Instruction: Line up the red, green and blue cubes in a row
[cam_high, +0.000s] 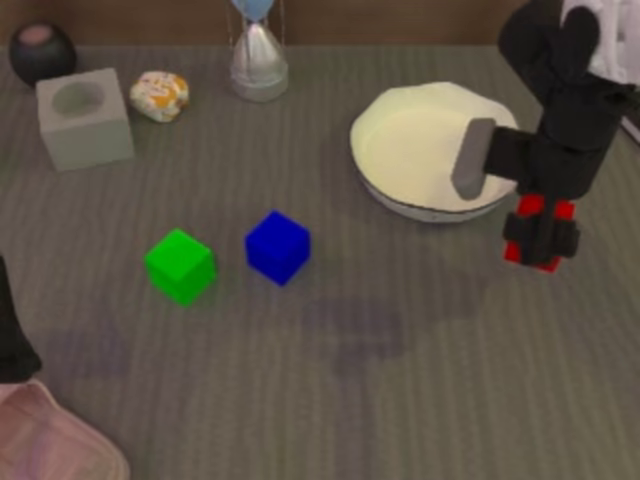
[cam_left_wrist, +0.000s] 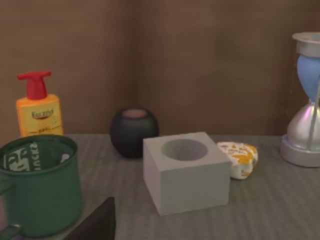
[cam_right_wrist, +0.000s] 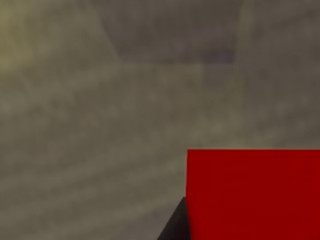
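The green cube (cam_high: 180, 265) and the blue cube (cam_high: 277, 246) sit side by side on the table left of centre, a small gap between them. At the right, my right gripper (cam_high: 541, 236) hangs above the table just in front of the bowl, shut on the red cube (cam_high: 531, 206), which shows red above and below the black fingers. The red cube (cam_right_wrist: 255, 195) fills a corner of the right wrist view, with bare table beyond it. My left arm (cam_high: 12, 335) is parked at the left edge, away from the cubes.
A white bowl (cam_high: 420, 150) stands behind the right gripper. Along the back are an hourglass (cam_high: 259, 55), an orange-white lump (cam_high: 160, 95), a pale grey block with a hollow (cam_high: 85, 118) and a black ball (cam_high: 42, 52). A green mug (cam_left_wrist: 40, 190) and lotion bottle (cam_left_wrist: 39, 107) stand near the left arm.
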